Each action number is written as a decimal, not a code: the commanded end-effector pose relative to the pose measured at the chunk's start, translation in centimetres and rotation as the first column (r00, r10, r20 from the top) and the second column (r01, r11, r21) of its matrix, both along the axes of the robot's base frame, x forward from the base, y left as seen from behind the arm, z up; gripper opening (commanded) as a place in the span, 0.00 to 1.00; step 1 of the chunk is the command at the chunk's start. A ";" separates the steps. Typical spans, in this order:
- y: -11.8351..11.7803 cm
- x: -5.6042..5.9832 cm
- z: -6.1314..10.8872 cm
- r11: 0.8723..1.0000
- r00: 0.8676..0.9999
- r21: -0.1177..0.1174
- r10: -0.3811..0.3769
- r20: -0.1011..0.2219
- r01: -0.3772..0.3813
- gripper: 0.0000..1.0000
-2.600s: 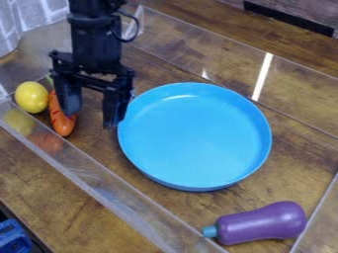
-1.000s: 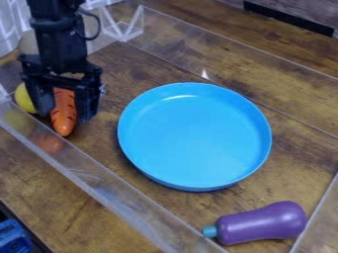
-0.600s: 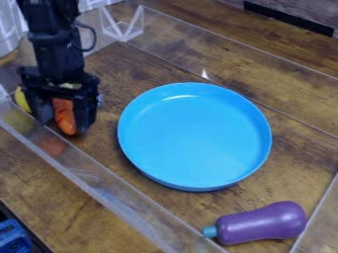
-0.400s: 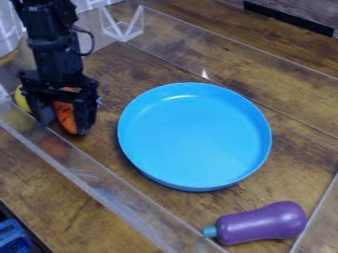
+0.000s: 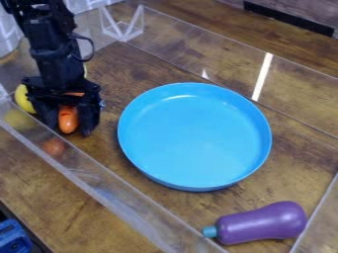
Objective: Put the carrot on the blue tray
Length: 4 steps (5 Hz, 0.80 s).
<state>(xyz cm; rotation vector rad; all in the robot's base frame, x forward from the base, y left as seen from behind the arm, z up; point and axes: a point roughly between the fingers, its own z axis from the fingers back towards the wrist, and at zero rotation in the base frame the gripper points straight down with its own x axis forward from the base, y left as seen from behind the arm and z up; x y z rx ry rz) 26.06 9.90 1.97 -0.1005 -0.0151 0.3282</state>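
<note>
Claw (image 5: 65, 112) stands open astride the carrot (image 5: 66, 122) near the bench's left edge; it should close squarely mid-body before carrying to the blue tray (image 5: 195, 134).

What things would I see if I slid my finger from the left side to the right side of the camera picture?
lemon → gripper, open, standing over the carrot → blue tray → purple eggplant
</note>
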 end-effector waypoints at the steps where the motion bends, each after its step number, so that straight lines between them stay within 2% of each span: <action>1: 1.1 0.5 0.9 1.000 0.999 0.018 0.010 0.037 -0.011 0.00; 2: 1.2 0.3 2.1 1.000 0.999 0.025 0.004 0.054 -0.006 0.00; 4: 3.2 0.1 3.1 0.999 0.997 0.041 0.021 0.079 -0.024 0.00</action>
